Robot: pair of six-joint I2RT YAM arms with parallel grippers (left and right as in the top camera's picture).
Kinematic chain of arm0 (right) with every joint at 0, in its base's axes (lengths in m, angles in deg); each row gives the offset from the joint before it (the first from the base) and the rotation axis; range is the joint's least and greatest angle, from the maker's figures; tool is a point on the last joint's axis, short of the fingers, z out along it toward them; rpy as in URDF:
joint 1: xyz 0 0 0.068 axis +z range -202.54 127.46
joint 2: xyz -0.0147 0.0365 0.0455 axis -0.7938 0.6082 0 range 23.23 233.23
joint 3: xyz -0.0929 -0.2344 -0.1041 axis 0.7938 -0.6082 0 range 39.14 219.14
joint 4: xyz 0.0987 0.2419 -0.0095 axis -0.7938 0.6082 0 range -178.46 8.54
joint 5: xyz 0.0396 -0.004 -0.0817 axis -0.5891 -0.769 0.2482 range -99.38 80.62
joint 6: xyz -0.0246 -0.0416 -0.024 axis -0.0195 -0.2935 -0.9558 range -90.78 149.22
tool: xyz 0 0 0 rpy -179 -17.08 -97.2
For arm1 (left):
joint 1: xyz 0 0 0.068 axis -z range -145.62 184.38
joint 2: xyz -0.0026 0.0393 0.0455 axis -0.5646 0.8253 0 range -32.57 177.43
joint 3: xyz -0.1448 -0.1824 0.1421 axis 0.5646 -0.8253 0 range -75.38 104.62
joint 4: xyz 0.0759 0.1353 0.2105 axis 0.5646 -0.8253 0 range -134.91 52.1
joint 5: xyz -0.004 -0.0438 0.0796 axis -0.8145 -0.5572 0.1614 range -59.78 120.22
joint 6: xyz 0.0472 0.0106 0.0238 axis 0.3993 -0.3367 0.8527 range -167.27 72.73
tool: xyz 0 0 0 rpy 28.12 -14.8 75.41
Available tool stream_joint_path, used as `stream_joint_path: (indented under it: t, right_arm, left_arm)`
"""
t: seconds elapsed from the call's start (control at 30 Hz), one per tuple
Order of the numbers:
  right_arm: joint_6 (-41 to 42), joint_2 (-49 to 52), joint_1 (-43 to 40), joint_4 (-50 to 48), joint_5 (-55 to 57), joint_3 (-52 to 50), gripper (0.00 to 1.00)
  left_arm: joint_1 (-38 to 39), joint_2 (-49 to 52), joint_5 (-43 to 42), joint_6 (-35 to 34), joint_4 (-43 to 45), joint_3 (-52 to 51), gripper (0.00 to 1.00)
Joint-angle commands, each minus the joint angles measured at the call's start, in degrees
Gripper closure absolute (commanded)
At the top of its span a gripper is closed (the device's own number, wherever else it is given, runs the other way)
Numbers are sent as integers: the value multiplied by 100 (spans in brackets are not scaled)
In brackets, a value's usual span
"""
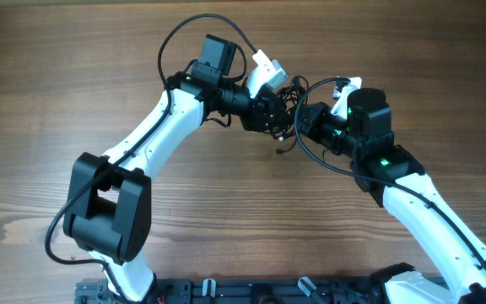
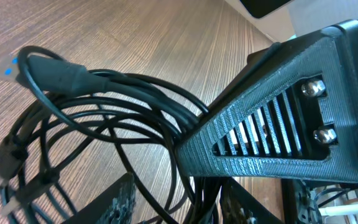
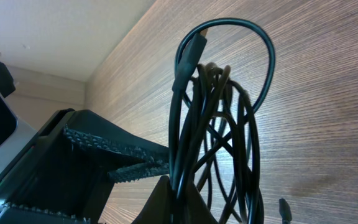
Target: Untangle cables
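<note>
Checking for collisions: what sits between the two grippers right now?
Overhead, only the tangled bundle of thin black cables, bunched between the black left gripper and the black right gripper.

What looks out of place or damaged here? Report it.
Nothing looks damaged or spilled. The only mess is the cables: a tangled bundle of overlapping loops, pinched in the right tool. One plug end sticks out loose from the bundle.

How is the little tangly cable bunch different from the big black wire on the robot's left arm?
The cables are thin and tangled together where the jaws meet; the arm wire is thicker and makes one open loop beside the left arm. Both are black and bendy.
</note>
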Motion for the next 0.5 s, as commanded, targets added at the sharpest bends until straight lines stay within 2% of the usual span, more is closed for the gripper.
stream_joint_path:
  t: [0.0,0.2,0.47]
  right_arm:
    - [-105,-74,28,-76,-470,39,95]
    - [-101,-74,28,-188,-573,39,95]
    - [-116,-74,28,-201,-638,39,96]
  left_arm:
    - [-22,50,595,-138,70,-20,57]
    - [-22,50,968,-269,98,-20,57]
    - [-26,52,1003,-420,306,-20,57]
